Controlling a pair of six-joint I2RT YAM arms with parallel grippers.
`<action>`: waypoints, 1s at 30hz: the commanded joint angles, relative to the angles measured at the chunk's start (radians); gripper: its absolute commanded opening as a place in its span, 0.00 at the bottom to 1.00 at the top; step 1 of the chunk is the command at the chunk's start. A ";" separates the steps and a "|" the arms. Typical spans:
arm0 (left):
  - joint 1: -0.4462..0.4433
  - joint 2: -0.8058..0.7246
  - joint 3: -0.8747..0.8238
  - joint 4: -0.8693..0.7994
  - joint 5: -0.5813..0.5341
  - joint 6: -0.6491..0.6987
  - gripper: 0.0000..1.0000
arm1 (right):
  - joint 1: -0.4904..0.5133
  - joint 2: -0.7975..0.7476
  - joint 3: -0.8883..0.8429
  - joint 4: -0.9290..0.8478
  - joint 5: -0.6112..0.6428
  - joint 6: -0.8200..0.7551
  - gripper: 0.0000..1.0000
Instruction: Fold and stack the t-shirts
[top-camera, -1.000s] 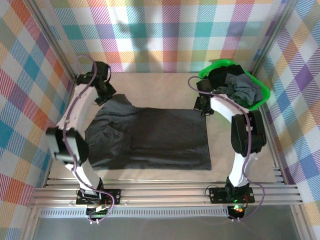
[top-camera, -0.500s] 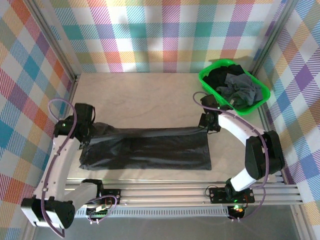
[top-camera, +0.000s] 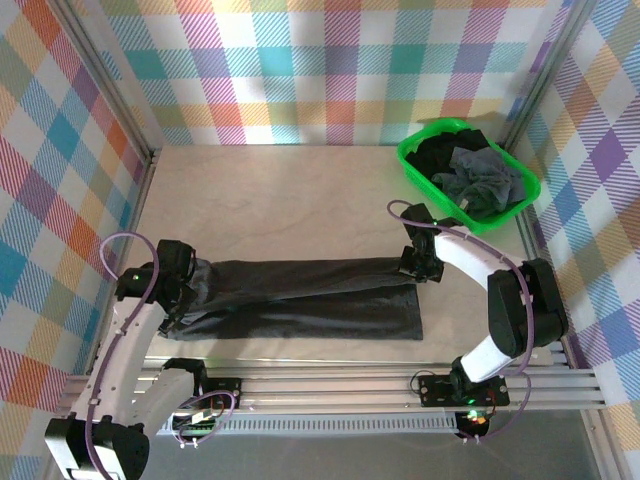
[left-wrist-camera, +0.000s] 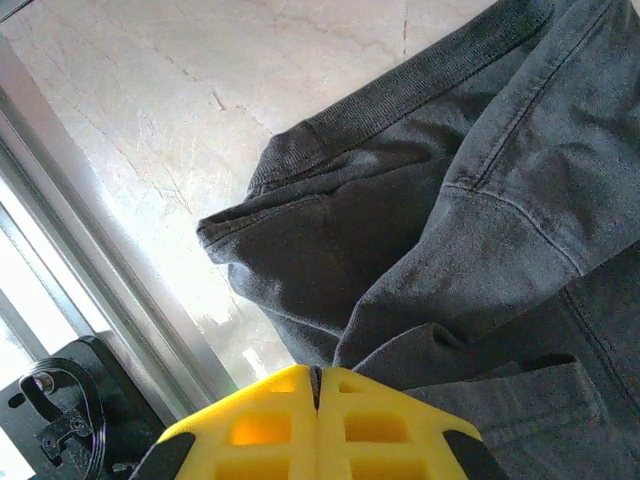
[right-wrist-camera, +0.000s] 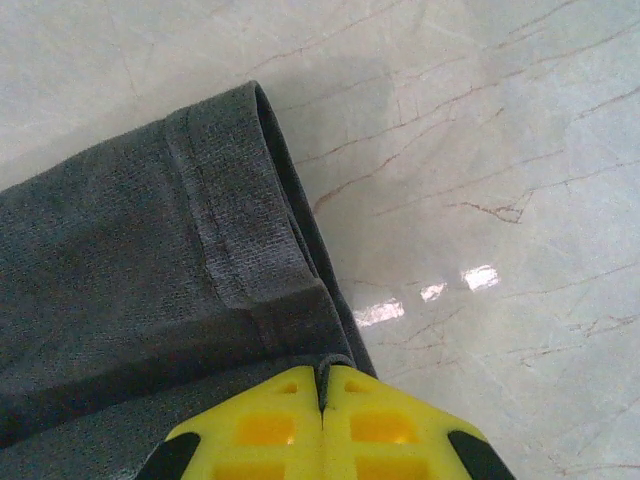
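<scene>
A charcoal t-shirt (top-camera: 310, 298) lies across the front of the table, doubled over into a long band. My left gripper (top-camera: 183, 300) is shut on its left end, where the sleeve (left-wrist-camera: 420, 190) and collar bunch up ahead of the yellow fingers (left-wrist-camera: 260, 430). Over at the band's right end my right gripper (top-camera: 420, 265) is shut on the hem corner (right-wrist-camera: 250, 270), a sliver of cloth pinched between its yellow fingers (right-wrist-camera: 390, 425). More dark t-shirts (top-camera: 470, 172) sit heaped in the green basket.
The bright green basket (top-camera: 525, 198) stands at the back right corner. An aluminium rail (top-camera: 330, 372) runs along the table's near edge, close to the shirt's lower edge. Bare marble table (top-camera: 290, 200) stretches behind the shirt. Checked walls enclose the cell.
Both grippers have carried the shirt's far edge toward the near edge, folding the once-spread shirt into a narrow band. The left arm swung from the back left to the front left.
</scene>
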 joint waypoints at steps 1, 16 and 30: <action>0.008 0.011 -0.009 -0.017 -0.005 -0.014 0.00 | 0.009 -0.018 -0.017 -0.047 -0.014 0.026 0.01; 0.008 0.104 -0.012 0.069 0.001 0.005 0.00 | 0.012 -0.112 -0.033 -0.080 -0.006 0.084 0.29; 0.008 0.214 0.023 0.134 -0.026 0.025 0.00 | 0.012 0.060 0.014 -0.102 -0.092 0.074 0.26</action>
